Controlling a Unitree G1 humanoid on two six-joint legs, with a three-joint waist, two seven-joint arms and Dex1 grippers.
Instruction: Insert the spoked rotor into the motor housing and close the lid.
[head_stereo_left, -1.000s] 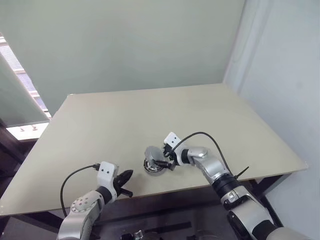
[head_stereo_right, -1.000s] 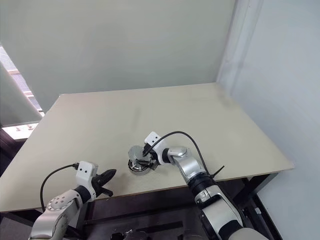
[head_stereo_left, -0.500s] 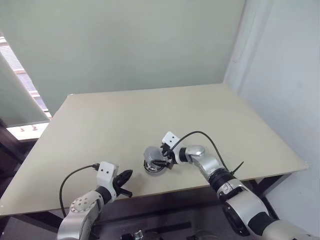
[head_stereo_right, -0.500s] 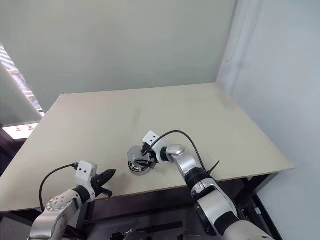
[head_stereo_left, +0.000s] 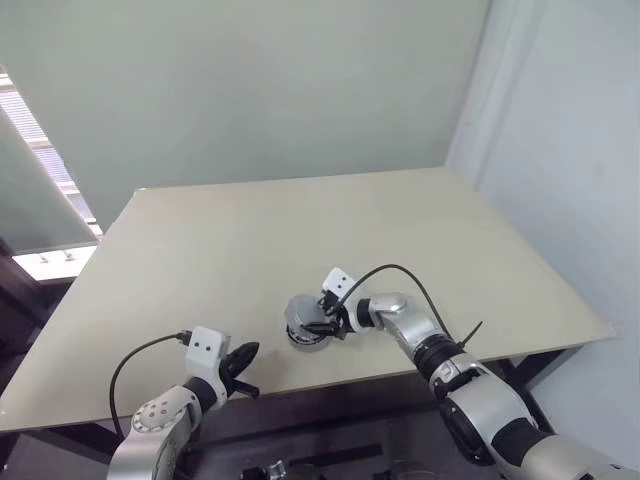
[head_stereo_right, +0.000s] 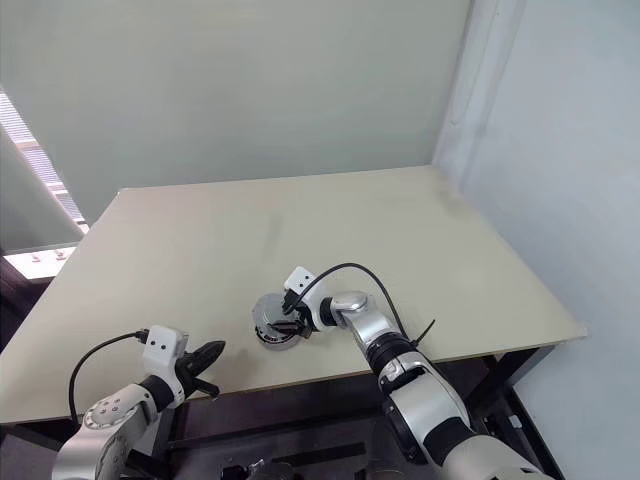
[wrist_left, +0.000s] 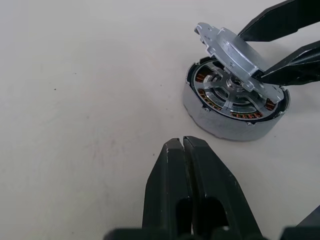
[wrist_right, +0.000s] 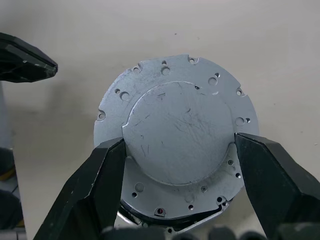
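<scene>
The lid (wrist_right: 177, 137) is clamped by its raised centre in the right hand (wrist_left: 272, 47) and held tilted over the housing (wrist_left: 232, 107), low centre on the surface (head_stereo_left: 200, 250), presumably so it can be lowered square. The left wrist view shows the rotor (wrist_left: 227, 95) already seated, hidden under the lid in the right wrist view. The left hand (wrist_left: 186, 150) is pressed together and empty, apart from the housing.
</scene>
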